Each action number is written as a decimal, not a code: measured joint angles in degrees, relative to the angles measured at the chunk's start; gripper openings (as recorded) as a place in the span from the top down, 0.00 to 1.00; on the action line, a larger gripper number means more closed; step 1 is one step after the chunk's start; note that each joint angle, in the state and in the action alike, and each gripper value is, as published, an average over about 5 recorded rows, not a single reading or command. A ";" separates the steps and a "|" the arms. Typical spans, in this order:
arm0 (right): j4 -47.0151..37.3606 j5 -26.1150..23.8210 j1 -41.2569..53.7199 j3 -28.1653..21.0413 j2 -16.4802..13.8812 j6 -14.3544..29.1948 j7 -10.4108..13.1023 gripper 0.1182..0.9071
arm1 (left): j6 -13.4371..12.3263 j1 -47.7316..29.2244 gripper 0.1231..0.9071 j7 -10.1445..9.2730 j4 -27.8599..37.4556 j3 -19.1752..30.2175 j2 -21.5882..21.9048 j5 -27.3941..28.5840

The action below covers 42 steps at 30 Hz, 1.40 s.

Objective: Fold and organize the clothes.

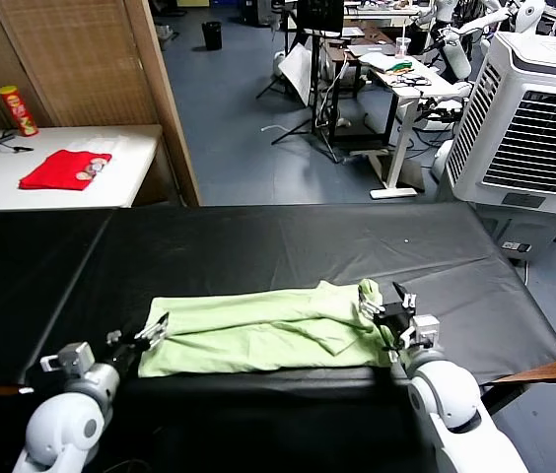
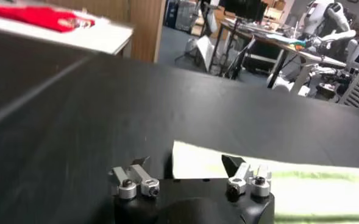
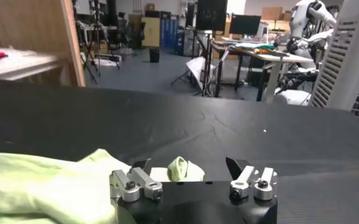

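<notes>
The clothes, a pale green T-shirt [image 1: 268,330], lie folded into a long band near the front edge of the black table [image 1: 258,236]. My left gripper [image 1: 138,333] stands open at the band's left end. In the left wrist view the shirt's corner [image 2: 301,182] lies just ahead of the open left gripper [image 2: 185,162], and nothing is held. My right gripper [image 1: 386,305] is open at the bunched right end. In the right wrist view a raised loop of the shirt [image 3: 39,182] sits just ahead of the open right gripper [image 3: 189,163].
A red folded garment [image 1: 64,168] and a tall can [image 1: 18,109] lie on the white side table [image 1: 130,148] at the far left. A white air cooler [image 1: 529,118] stands at the far right. A wooden partition [image 1: 110,59] rises behind the black table.
</notes>
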 joint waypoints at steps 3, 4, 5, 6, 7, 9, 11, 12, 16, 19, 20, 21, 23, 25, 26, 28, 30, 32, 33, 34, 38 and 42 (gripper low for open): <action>0.73 -0.03 -0.39 0.14 -0.09 0.05 -0.05 0.14 | -0.17 1.18 0.20 0.02 -0.24 0.10 -1.04 1.01; 0.94 -0.07 -0.50 0.15 -0.11 0.05 -0.07 0.14 | -0.19 1.54 0.24 -0.01 -0.30 0.12 -1.45 1.34; 1.12 -0.12 -0.58 0.15 -0.12 0.03 -0.10 0.14 | -0.20 1.91 0.30 -0.06 -0.40 0.14 -1.86 1.54; 1.26 -0.18 -0.64 0.16 -0.13 0.02 -0.13 0.14 | -0.21 2.23 0.38 -0.09 -0.56 0.15 -2.24 1.68; 1.35 -0.24 -0.68 0.16 -0.14 0.01 -0.15 0.14 | -0.21 2.55 0.44 -0.11 -0.76 0.16 -2.59 1.83; 1.46 -0.32 -0.70 0.17 -0.12 0.01 -0.18 0.14 | -0.19 3.19 0.59 -0.12 -1.28 0.20 -3.22 2.24; 1.51 -0.39 -0.69 0.14 -0.04 0.06 -0.23 0.14 | -0.13 3.76 0.72 -0.11 -1.82 0.27 -3.83 2.95; 1.53 -0.45 -0.67 0.12 0.02 0.11 -0.26 0.14 | -0.08 4.01 0.78 -0.13 -2.11 0.29 -4.16 3.41; 1.55 -0.72 -0.60 -0.05 0.43 0.35 -0.35 0.14 | 0.13 4.45 0.95 -0.20 -3.16 0.34 -5.06 5.92; 1.63 -0.81 -0.69 -0.13 0.71 0.47 -0.38 0.14 | -0.46 4.10 0.96 0.20 -3.45 0.26 -4.94 9.55; 1.71 -0.82 -0.74 -0.12 0.75 0.50 -0.38 0.14 | -0.95 3.89 0.95 0.48 -3.37 0.17 -4.74 11.13; 1.81 -0.82 -0.80 -0.08 0.75 0.52 -0.38 0.14 | -1.62 3.64 0.95 0.86 -3.13 0.01 -4.42 13.04; 2.08 -0.79 -0.91 0.13 0.69 0.56 -0.38 0.14 | -3.29 3.07 0.96 1.54 -2.25 -0.51 -3.33 17.34; 2.33 -0.76 -1.03 0.44 0.62 0.60 -0.38 0.14 | -4.80 2.59 0.96 1.90 -0.88 -1.37 -1.47 21.40; 2.44 -0.74 -1.08 0.58 0.61 0.61 -0.37 0.14 | -5.31 2.47 0.96 1.94 -0.11 -1.91 -0.27 22.79; 2.58 -0.73 -1.18 0.76 0.69 0.63 -0.35 0.14 | -5.84 2.53 0.96 1.94 1.30 -3.18 2.61 24.02; 2.66 -0.85 -1.25 0.76 0.92 0.65 -0.31 0.14 | -5.86 2.86 0.96 1.92 2.18 -4.46 5.71 23.90; 2.70 -1.22 -1.29 0.62 1.30 0.65 -0.26 0.14 | -5.26 3.23 0.96 1.84 2.18 -5.35 8.37 23.11; 2.71 -1.48 -1.31 0.53 1.50 0.65 -0.24 0.14 | -4.64 3.33 0.96 1.63 1.80 -5.56 9.33 22.43; 2.74 -1.75 -1.35 0.44 1.69 0.65 -0.21 0.14 | -3.84 3.36 0.96 1.25 1.15 -5.60 10.00 21.56; 3.10 -2.48 -1.87 0.41 2.32 0.81 -0.16 0.14 | 1.30 2.48 0.96 -2.58 -3.87 -4.22 9.60 14.90; 3.17 -3.24 -2.79 0.92 2.95 2.04 -0.40 0.14 | 5.94 0.85 0.96 -6.40 -10.18 -0.39 5.83 5.57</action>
